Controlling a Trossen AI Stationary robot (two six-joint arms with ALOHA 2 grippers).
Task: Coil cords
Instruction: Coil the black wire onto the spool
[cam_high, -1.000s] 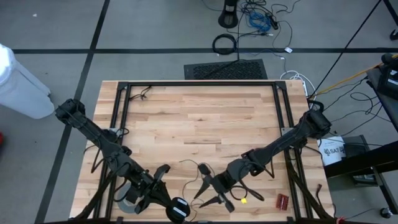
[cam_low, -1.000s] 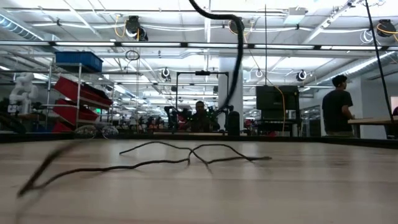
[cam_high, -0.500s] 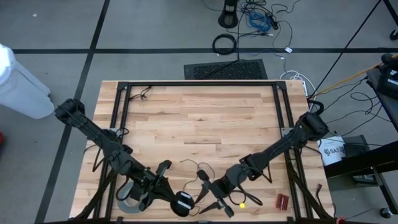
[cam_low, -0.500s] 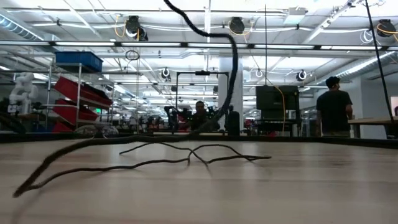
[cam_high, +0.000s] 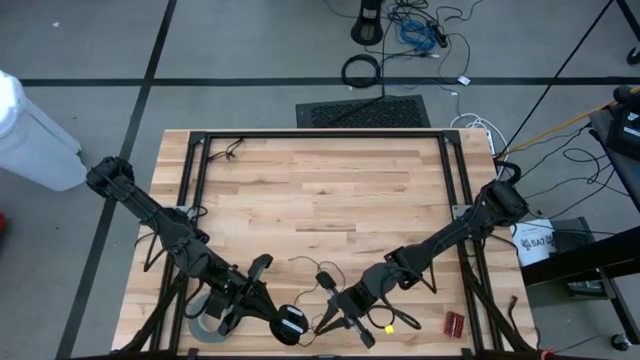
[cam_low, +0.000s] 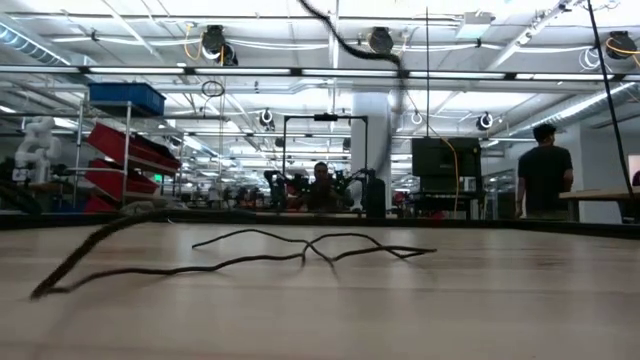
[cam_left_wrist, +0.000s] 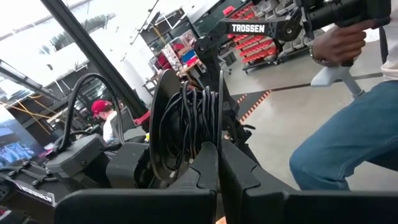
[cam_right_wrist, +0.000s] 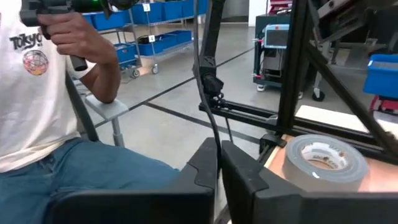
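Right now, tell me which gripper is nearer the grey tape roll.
Left. The left gripper sits just beside the tape roll, holding the black disc. The right gripper is farther off, beyond the disc, shut on the thin wire.

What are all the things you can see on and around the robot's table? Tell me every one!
Table: one, light wood with a black frame.
Thin wire: one, dark, lying loose across the near middle of the table.
Black spool: one, with wire wound on it, at the near edge, held in the left gripper.
Tape roll: one, grey, near-left corner of the table.
Yellow piece: one, small, near edge by the right arm.
Red piece: one, small, near-right corner.
Floor mat: one, dark, beyond the table.
Person: one, white shirt, blue jeans, beside the table.
Left gripper: shut on the spool.
Right gripper: shut on the wire, near edge.
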